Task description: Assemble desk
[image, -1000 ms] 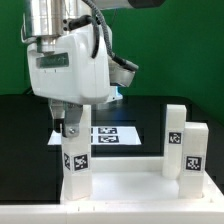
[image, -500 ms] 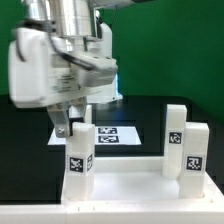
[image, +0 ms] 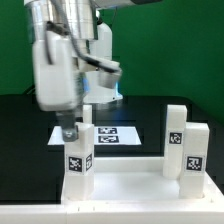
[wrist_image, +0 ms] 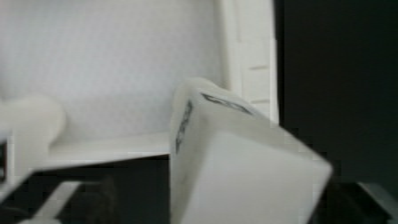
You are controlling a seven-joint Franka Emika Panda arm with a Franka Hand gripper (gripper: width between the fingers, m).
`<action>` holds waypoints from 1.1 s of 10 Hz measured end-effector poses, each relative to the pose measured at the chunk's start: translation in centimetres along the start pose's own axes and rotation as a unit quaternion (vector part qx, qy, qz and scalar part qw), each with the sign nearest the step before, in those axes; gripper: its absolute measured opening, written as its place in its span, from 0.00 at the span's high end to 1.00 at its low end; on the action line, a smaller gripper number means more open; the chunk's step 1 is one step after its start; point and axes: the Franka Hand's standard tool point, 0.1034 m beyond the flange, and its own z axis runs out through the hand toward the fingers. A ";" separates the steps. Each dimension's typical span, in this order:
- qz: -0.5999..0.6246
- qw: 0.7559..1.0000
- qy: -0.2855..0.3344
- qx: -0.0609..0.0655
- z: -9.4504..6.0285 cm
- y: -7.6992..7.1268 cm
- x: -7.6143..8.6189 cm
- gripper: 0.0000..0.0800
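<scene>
One leg (image: 79,153) is where the tool (image: 70,131) is parked: in the exterior view the dark fingertips sit right at the top of that leg, on the side toward the exterior view's left, and the leg stands upright on the corner of the panel (image: 125,186) nearest the camera on that same side. The fingers are opening, not clamped on it, though the white arm body covers most of the tool and the tips are blurry.

From the wrist view the same leg (wrist_image: 240,150) is seen close up as a big white block with a dark tag edge on one face, tilted across the frame, with the panel's flat white surface (wrist_image: 107,60) and its raised rim behind it. A rounded white shape near the frame edge is too blurred to be identified.

Two more legs are seen upright on the exterior view's right: one (image: 193,150) nearer the camera, one (image: 175,133) just behind it, almost touching. Each carries a small black-and-white square tag on its front face.

Behind the panel, the marker board (image: 112,134) is lying flat on the black bench (image: 25,125), partly hidden by the tool and leg.
</scene>
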 end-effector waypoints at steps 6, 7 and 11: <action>-0.337 0.941 0.015 -0.029 0.6 0.4 -0.3 0.19; -0.389 0.921 0.011 -0.034 0.7 0.5 -0.2 0.19; -0.350 0.936 0.012 -0.032 0.7 0.5 -0.2 0.65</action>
